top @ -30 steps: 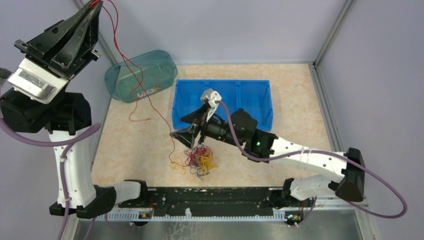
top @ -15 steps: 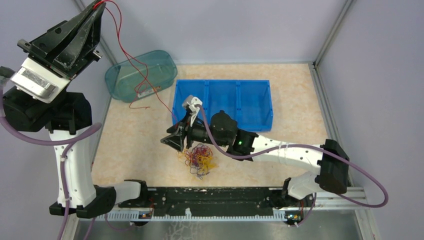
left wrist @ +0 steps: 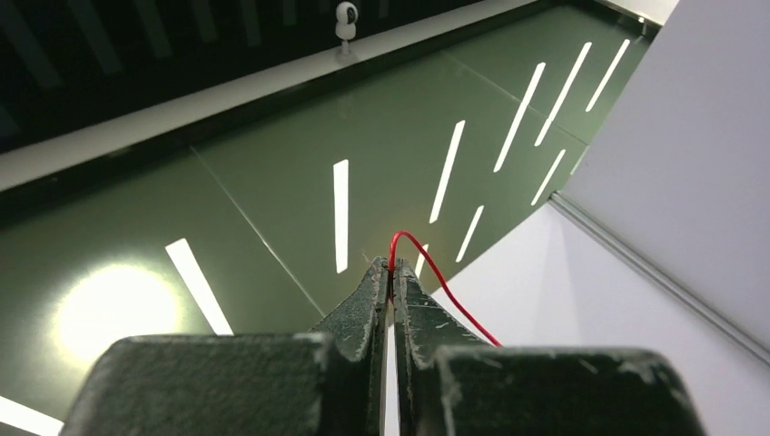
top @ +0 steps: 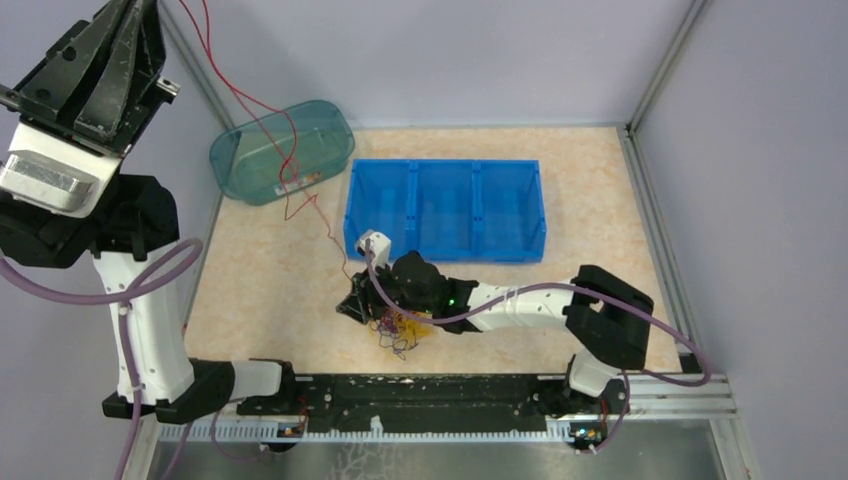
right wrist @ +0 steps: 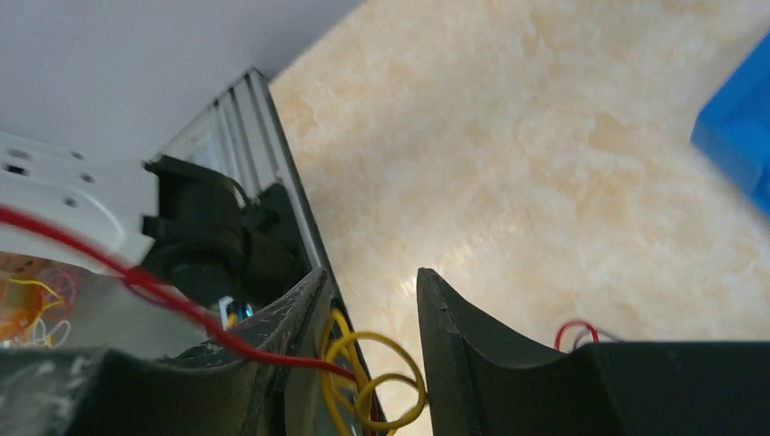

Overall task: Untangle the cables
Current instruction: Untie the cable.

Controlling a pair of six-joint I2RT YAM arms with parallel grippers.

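The left gripper (left wrist: 392,271) is raised high, its jaws pinched tight on 1 red wire (left wrist: 445,291) that trails down toward the tangle of cables (top: 405,328) on the counter (top: 590,200). The right gripper (right wrist: 370,282) is moving above the edge of that tangle, jaws partly open, with yellow loops (right wrist: 377,359) between them.

The right gripper (right wrist: 372,283) has sunk from the near wall of the blue three-compartment plastic bin (top: 447,164) toward the tangle of thin red, purple and yellow wires (top: 403,328), its jaws narrowing. Left of the bin, the left gripper (left wrist: 390,269) has climbed, lifting its thin red wire (left wrist: 445,280).
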